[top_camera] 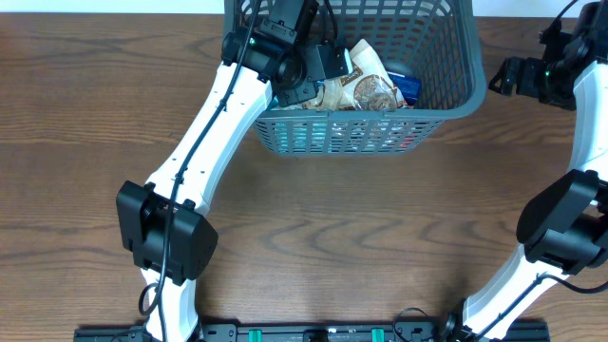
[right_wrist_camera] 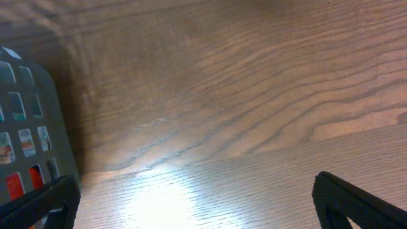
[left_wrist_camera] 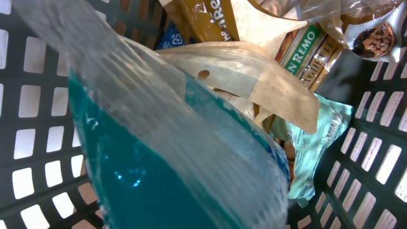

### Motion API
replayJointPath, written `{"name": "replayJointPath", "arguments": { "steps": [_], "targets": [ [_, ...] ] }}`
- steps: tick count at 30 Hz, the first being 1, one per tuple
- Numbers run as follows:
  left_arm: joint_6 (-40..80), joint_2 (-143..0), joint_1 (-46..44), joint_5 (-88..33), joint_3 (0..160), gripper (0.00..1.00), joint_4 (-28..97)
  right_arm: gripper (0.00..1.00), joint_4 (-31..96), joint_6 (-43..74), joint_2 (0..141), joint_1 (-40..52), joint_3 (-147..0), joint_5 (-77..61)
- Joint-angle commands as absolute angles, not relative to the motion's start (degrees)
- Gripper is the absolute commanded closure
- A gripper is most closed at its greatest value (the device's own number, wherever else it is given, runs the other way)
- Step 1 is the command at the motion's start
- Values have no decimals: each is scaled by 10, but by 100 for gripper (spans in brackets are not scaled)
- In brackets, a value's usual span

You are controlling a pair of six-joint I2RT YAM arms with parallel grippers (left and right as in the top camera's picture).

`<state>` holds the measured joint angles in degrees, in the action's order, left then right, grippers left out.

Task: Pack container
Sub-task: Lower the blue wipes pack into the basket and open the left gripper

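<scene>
The container [top_camera: 361,133], a grey-blue slotted basket, stands at the back middle of the table and holds several snack packets [top_camera: 370,87]. My left gripper [top_camera: 318,71] is down inside its left part. In the left wrist view a teal packet with a clear sealed edge [left_wrist_camera: 146,172] fills the frame right at the jaws and hides the fingers; it seems held. Behind it lie a cream packet [left_wrist_camera: 254,76], a brown packet [left_wrist_camera: 305,51] and a pale green packet [left_wrist_camera: 324,140]. My right gripper [top_camera: 503,78] is open and empty over bare wood [right_wrist_camera: 191,203], right of the basket.
The basket's wall [right_wrist_camera: 32,127] shows at the left edge of the right wrist view, with packets visible through the slots. The wooden table [top_camera: 380,237] spreads in front of the basket. The arm bases stand at the front edge.
</scene>
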<state>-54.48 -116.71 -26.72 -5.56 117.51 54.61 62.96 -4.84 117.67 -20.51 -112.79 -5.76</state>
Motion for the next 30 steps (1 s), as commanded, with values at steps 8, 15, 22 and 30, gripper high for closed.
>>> {"name": "replayJointPath", "arguments": {
  "steps": [8,15,22,30],
  "targets": [
    [-557,-1165,-264,-38,1191,27,542,1,634,-55,1158,-210,-1127,-58],
    [-557,-1165,-264,-38,1191,18,542,1,637,-59,1158,-210,-1127,-58],
    [-557,-1163,-264,-7,1191,18,519,1,637,-59,1158,-210,-1127,-58],
    [-556,-1150,-264,58,1192,12,413,1,637,-59,1158,-210,-1127,-58]
  ]
}}
